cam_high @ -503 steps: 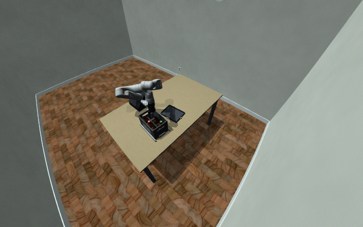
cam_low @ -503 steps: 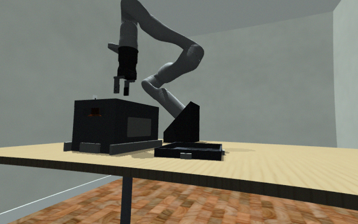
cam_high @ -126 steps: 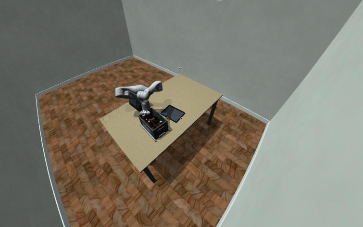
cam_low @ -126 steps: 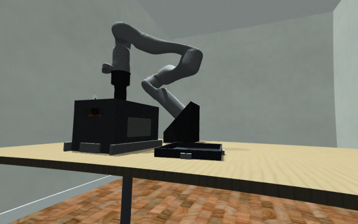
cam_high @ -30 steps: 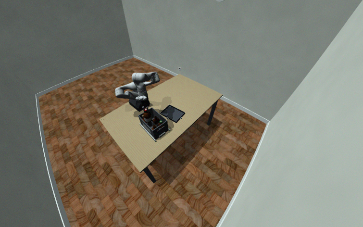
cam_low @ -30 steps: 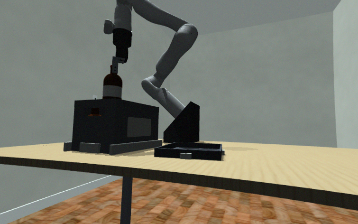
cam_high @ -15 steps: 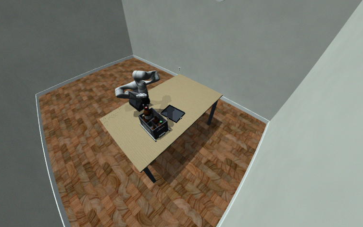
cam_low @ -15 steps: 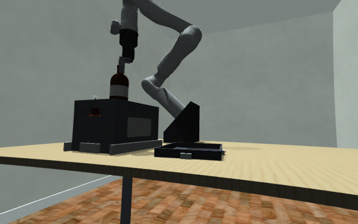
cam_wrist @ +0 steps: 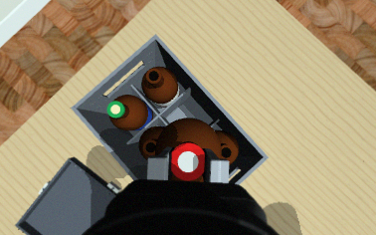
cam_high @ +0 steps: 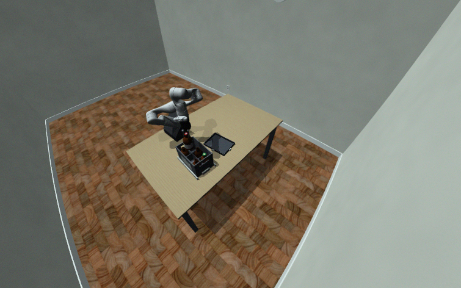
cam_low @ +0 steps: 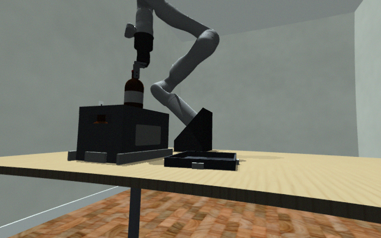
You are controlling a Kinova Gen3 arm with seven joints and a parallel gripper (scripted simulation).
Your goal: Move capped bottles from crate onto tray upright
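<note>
My gripper (cam_low: pixel 136 73) (cam_wrist: pixel 188 159) is shut on the neck of a brown bottle (cam_high: pixel 188 140) (cam_low: pixel 133 85) (cam_wrist: pixel 191 130) with a red cap. This bottle hangs upright, mostly above the rim of the dark crate (cam_high: pixel 187 162) (cam_low: pixel 100 137) (cam_wrist: pixel 114 71); its foot is hidden behind the wall. In the wrist view, a green-capped bottle (cam_wrist: pixel 130 114) stands in the crate beside an open bottle (cam_wrist: pixel 161 89). Two more open bottles, one on the left (cam_wrist: pixel 148 138) and one on the right (cam_wrist: pixel 233 144), show partly behind the held one. The dark tray (cam_high: pixel 219 143) (cam_low: pixel 179 163) (cam_wrist: pixel 65 194) holds nothing.
The tray lies close beside the crate on the wooden table (cam_high: pixel 160 164) (cam_low: pixel 304 177) (cam_wrist: pixel 298 90), with low walls. Grey strips (cam_low: pixel 144 157) run along the crate's foot. The crate's high walls and inner dividers surround the bottles. The gripper body hides the near end of the crate in the wrist view.
</note>
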